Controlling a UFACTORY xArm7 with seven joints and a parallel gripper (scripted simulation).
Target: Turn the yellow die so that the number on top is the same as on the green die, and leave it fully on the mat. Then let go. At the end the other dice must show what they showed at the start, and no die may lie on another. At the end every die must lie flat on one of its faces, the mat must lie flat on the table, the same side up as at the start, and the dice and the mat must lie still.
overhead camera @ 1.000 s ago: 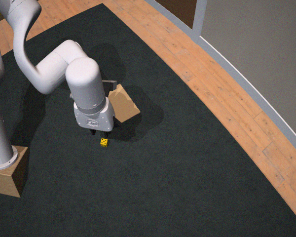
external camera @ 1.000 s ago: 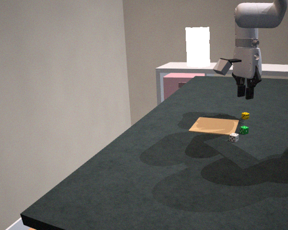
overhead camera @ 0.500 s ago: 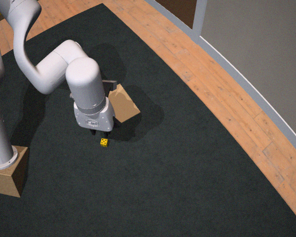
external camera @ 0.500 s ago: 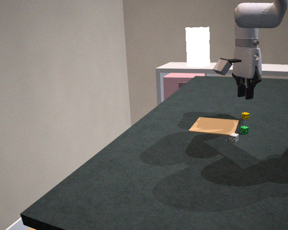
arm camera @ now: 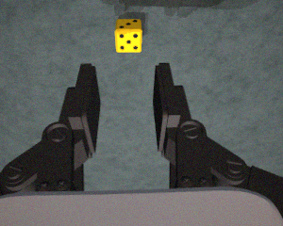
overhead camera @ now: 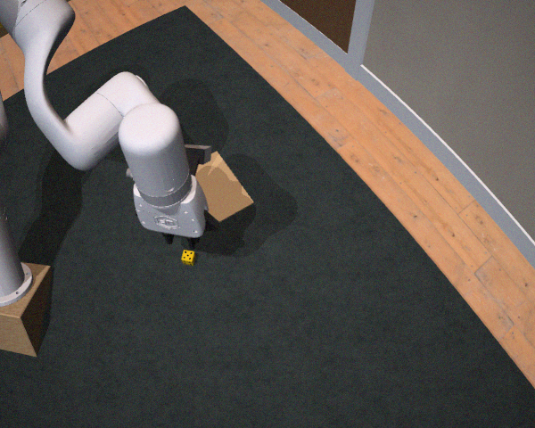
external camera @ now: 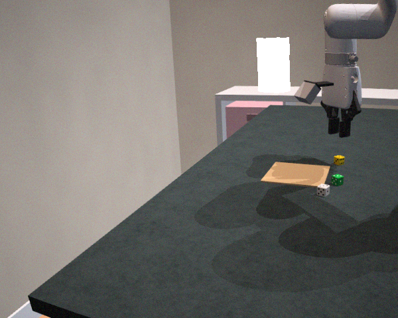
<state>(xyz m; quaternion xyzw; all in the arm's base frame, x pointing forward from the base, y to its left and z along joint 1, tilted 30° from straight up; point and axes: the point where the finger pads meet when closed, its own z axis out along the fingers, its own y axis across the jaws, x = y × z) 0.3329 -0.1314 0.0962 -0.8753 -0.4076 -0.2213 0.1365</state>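
Observation:
The yellow die [overhead camera: 187, 257] lies flat on the dark table top, just off a corner of the tan mat [overhead camera: 221, 188]. It also shows in the exterior view [external camera: 338, 159] and in the wrist view [arm camera: 129, 36]. The green die [external camera: 337, 179] sits on the table beside the mat's [external camera: 296, 173] right edge. My gripper [external camera: 338, 130] hangs well above the table, a little short of the yellow die, and points straight down. Its fingers stand partly apart with nothing between them. In the top view the arm hides the green die.
A white die [external camera: 323, 190] lies on the table by the mat's near right corner. The arm's wooden base block [overhead camera: 10, 317] stands at the left. A white shelf with a pink box [external camera: 247, 112] is beyond the table's far edge.

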